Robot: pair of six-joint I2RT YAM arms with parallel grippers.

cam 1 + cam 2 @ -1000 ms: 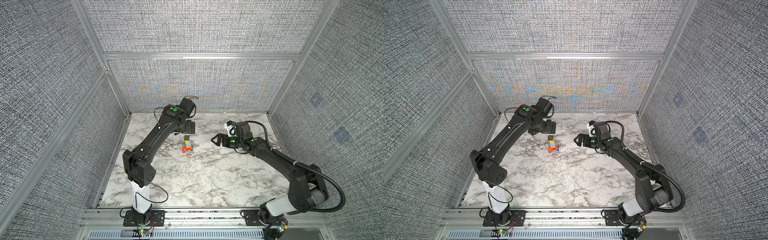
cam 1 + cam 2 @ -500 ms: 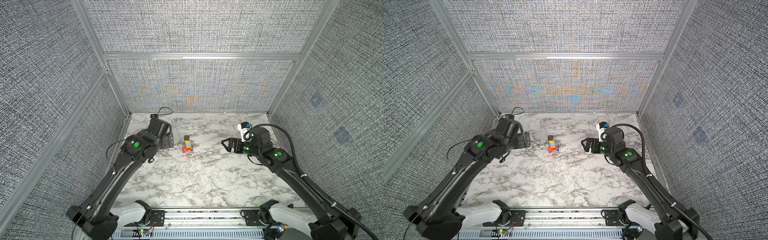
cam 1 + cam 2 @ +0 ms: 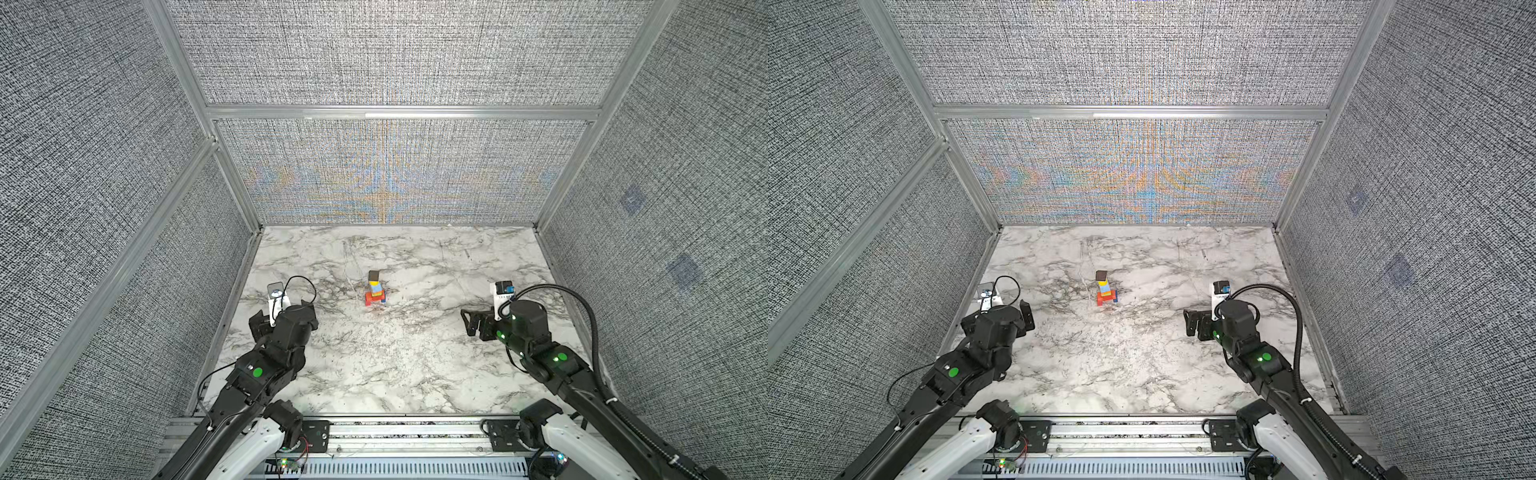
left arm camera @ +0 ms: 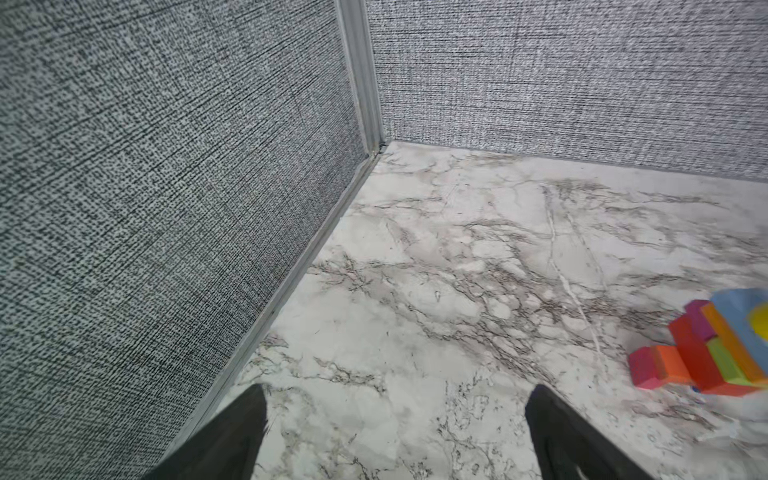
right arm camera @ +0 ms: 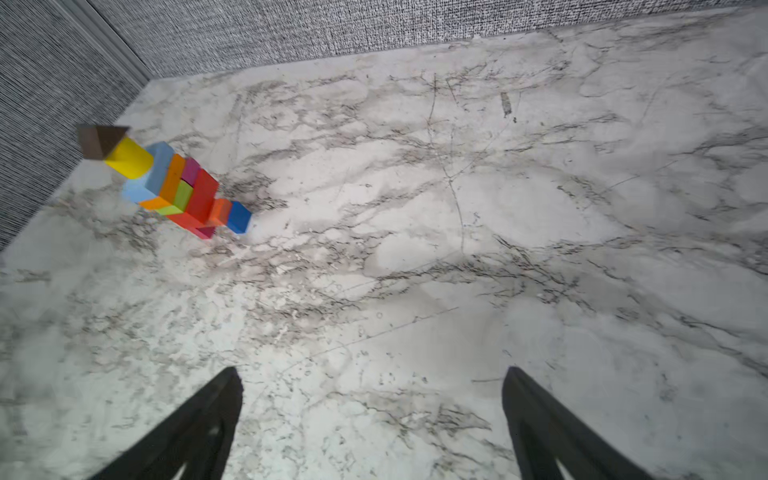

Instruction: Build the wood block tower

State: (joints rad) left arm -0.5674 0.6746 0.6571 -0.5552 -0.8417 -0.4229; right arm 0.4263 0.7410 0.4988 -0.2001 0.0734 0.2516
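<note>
At mid-width of the marble tabletop point(image 3: 399, 374), toward its back, the tower point(image 3: 375, 289) stands upright and free. Its brown top block point(image 5: 97, 141) sits on a yellow piece point(image 5: 129, 158), and a blue block point(image 5: 239, 216) lies at the foot. Well apart to the tower's left, the left gripper point(image 4: 397, 388) hangs empty with its fingers spread wide. Well apart to the tower's right, the right gripper point(image 5: 372, 370) does likewise. The tower is probably light, stiff, slick painted wood, merely stacked, so grip one block by opposite flat sides, never the column.
</note>
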